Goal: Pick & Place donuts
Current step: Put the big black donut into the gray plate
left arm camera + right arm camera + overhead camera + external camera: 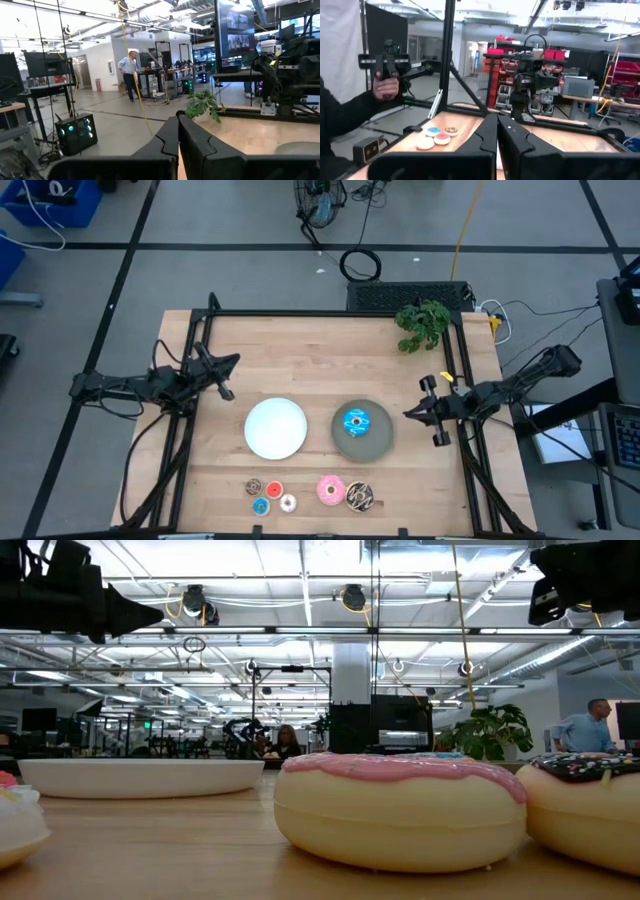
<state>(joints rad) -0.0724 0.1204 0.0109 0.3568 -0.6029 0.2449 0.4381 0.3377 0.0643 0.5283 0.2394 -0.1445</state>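
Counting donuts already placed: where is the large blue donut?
High view: the blue donut lies on the grey plate, right of the white plate.

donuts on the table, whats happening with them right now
Nothing is being handled. One blue donut lies on the grey plate; the white plate beside it holds nothing. The pink donut, the dark sprinkled donut and four tiny ones sit along the table's near edge. The left tool and right tool are both shut, raised at their own sides.
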